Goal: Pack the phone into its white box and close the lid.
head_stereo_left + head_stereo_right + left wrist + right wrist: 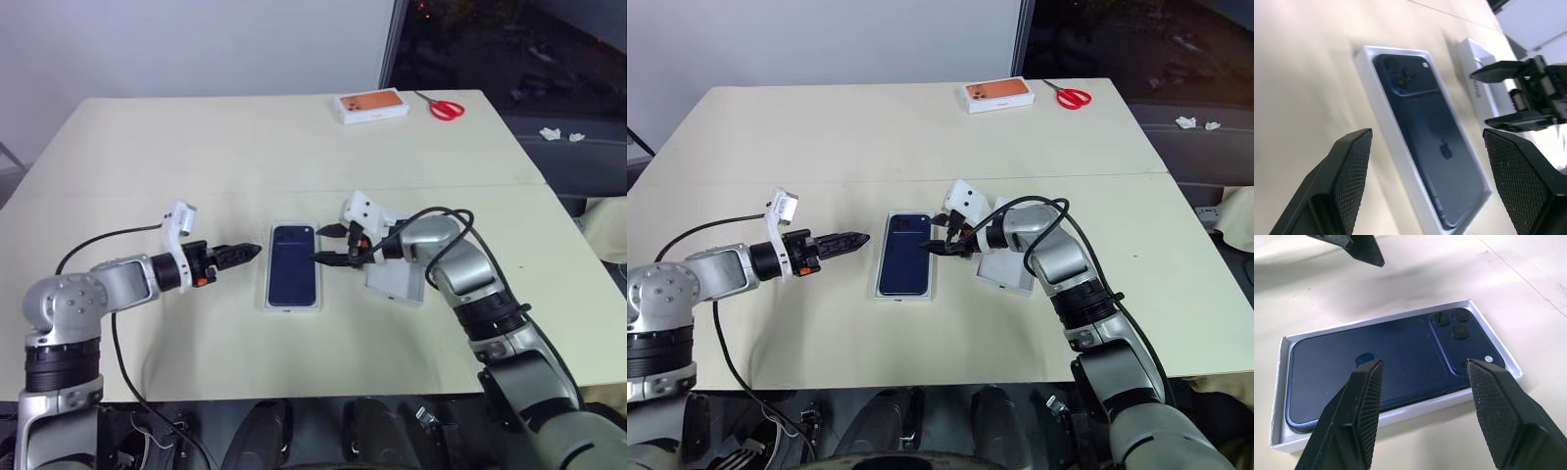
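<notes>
**Phone seated in its box, lid waits to one side**

Jaws parted and empty on both arms frame a packing job that looks half done. Left to right across the pale, matte counter (245, 147): the left gripper (247, 252) hovers just beside the white box (265, 294), its black fingers (1352, 171), faced with a fine diamond-grid tread, spread wide with nothing between them. The shallow cardboard base lies flat at the centre of the counter, thin walls standing up around the phone (294, 264). That slim slab of glossy dark navy, rounded at the corners, rests back-up inside the base, its cluster of round lenses at the far end. The right gripper (329, 245) hangs over the phone's right edge, its jaws also apart, holding nothing. Beneath that forearm lies the lid (397, 284), a plain white rectangular cover, apart from the base and partly hidden by the arm. An orange-topped box (372, 105) and red-handled scissors (446, 108) sit at the counter's far edge.

By this reading, seating the phone is finished and closing is next. That calls for a grip on the lid's thin edges, then a square, level descent over the base; stiff card walls fit closely, so a tilted lid would likely catch on a corner.
</notes>
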You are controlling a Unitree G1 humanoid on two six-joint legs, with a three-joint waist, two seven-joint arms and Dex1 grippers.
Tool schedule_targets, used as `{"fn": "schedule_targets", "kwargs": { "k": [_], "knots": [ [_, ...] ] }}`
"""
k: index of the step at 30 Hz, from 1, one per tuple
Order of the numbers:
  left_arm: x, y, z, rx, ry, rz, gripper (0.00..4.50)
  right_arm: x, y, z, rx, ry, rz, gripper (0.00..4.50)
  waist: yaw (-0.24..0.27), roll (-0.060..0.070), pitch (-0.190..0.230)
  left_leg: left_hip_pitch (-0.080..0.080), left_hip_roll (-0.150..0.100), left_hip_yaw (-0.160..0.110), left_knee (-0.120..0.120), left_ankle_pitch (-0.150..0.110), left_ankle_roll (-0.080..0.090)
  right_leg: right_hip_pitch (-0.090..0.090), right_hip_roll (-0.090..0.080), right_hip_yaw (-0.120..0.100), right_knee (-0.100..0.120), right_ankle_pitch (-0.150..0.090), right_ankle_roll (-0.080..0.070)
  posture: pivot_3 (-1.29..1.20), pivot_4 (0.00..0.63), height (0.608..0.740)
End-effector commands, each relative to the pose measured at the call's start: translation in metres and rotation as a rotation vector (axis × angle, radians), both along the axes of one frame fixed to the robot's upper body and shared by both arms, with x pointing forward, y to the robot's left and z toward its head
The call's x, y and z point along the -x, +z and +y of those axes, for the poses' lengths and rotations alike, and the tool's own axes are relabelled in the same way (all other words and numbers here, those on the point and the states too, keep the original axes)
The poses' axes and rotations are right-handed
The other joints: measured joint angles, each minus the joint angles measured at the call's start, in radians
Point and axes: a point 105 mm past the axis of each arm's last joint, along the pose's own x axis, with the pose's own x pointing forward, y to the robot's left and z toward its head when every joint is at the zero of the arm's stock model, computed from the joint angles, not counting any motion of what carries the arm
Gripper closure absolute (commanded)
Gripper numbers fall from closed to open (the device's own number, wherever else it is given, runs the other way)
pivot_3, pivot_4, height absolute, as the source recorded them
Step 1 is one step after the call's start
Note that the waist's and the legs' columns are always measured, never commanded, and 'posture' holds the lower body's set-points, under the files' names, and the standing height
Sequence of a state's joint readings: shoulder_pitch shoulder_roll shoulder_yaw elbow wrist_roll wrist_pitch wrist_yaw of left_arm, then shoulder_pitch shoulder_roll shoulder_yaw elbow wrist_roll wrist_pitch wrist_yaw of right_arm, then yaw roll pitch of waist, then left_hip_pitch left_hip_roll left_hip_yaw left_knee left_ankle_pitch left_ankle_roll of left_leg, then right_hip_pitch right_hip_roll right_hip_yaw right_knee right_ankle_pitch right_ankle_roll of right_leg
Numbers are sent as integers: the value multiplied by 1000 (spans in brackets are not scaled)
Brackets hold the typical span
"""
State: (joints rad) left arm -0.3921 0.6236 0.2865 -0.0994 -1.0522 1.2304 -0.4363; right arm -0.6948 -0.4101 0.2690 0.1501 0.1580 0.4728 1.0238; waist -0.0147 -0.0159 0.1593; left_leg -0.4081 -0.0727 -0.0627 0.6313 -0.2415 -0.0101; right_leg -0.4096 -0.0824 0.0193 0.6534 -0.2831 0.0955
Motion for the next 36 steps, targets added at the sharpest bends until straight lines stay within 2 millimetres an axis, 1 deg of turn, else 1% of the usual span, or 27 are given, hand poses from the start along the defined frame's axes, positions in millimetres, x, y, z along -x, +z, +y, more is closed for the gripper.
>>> {"fn": "schedule_targets", "kwargs": {
  "k": [1,5,6,8,10,12,14,17,19,21,24,26,28,30,31,34,36],
  "knots": [
    [0,5,2,-39,-4,-49,696,2,17,5,-20,23,-67,1654,0,0,0,0,0,0,0,0,0,0,0,0,0,0,0,0,150,740],
    [1,5,4,-80,-25,-104,696,0,15,1,12,10,-83,1654,-2,0,0,0,0,0,0,0,0,0,0,0,0,0,0,0,150,740],
    [2,7,6,-113,-39,-153,696,-3,13,-6,91,-13,-110,1654,-3,0,0,0,0,0,0,0,0,0,0,0,0,0,0,0,150,740],
    [7,17,6,-174,-88,-298,696,-11,16,-15,160,-75,-116,1654,-2,1,0,0,0,0,-1,0,0,-1,0,0,0,0,0,0,150,740],
    [12,20,7,-160,-123,-334,696,-13,23,-18,148,-118,-80,1654,-1,1,1,-1,0,1,-1,0,-1,-1,-1,1,-1,0,-1,0,150,740],
    [12,21,12,-183,-124,-379,696,-15,31,-18,108,-159,-63,1654,0,1,1,-1,0,0,-1,-1,1,-1,-1,0,-1,0,-1,0,150,740],
    [11,17,17,-222,-123,-405,696,-15,34,-18,85,-199,-47,1654,0,1,1,-1,1,0,-2,-1,2,-1,-1,0,-1,0,-1,0,150,740],
    [9,8,22,-261,-124,-403,696,-4,20,-20,122,-190,-32,1654,1,1,1,-1,1,0,-2,-2,3,-1,-1,0,-3,0,-1,0,150,740],
    [4,-5,27,-269,-90,-344,696,-5,12,-24,185,-192,-69,1654,4,1,1,-1,0,0,-1,-2,3,0,-1,0,-3,0,-1,0,150,740],
    [1,-14,26,-272,-77,-303,696,-8,8,-25,207,-205,-87,1654,2,1,1,-1,0,1,-1,-2,4,0,-1,0,-3,1,-2,0,150,740],
    [-2,-30,27,-296,-47,-246,1428,-7,-2,-21,223,-195,-90,2435,1,1,1,-1,0,0,-1,-3,4,0,-1,0,-3,1,-2,0,150,740],
    [-3,-40,28,-326,-37,-214,2478,-6,-8,-20,238,-190,-97,3465,-1,1,1,-1,0,0,-1,-2,4,-1,-1,0,-3,1,-2,0,150,740],
    [-4,-47,28,-363,-32,-206,3441,-6,-10,-18,233,-192,-88,4450,-2,1,1,-1,0,0,-1,-2,4,-1,0,0,-3,1,-2,0,150,740],
    [-6,-48,25,-341,-18,-186,4468,-7,-11,-18,239,-191,-94,4500,0,1,1,-1,0,0,-1,-2,4,-1,0,0,-2,1,-2,0,150,740],
    [-7,-48,24,-333,-14,-181,4468,-7,-11,-17,241,-190,-98,4500,1,1,1,-1,0,0,-1,-2,4,-1,0,0,-2,1,-2,0,150,740],
    [-12,-50,-3,-335,-64,-179,4468,0,-22,-11,269,-135,-89,4500,5,1,1,-1,0,0,0,-2,4,0,0,-1,-2,1,-2,0,150,740],
    [-10,-52,-20,-341,-119,-157,4468,4,-25,-5,234,-121,-41,4500,6,1,1,-1,0,0,0,-2,5,1,-1,-1,-2,1,-2,0,150,740]
  ]
}}
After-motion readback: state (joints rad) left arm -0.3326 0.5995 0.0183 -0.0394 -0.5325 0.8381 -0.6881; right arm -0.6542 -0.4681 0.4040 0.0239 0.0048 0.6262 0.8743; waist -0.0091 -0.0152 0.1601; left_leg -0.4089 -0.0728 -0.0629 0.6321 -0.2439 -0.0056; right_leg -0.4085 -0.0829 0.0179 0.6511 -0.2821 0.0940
